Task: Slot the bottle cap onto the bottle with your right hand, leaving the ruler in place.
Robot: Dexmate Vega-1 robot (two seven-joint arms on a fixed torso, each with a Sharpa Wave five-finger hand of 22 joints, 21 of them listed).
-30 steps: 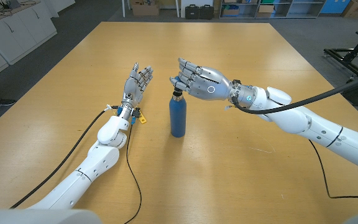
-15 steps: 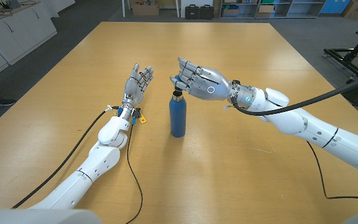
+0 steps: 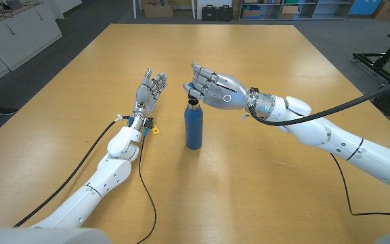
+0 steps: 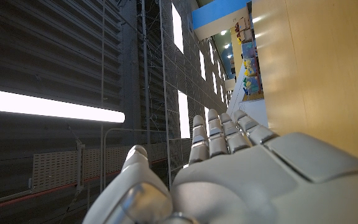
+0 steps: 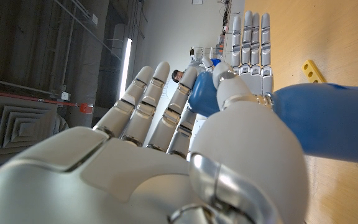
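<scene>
Under right hand [image 3: 212,88], seemingly capped bottle [image 3: 193,125].

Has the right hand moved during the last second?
Yes, slightly. The right hand shifted toward the robot's left, judged against the standing blue bottle.

Wooden table [image 3: 263,176], grey floor [image 3: 87,24]

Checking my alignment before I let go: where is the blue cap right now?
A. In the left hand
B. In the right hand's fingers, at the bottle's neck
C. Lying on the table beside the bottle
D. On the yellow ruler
B: the right hand pinches the blue cap directly over the bottle neck.
</scene>
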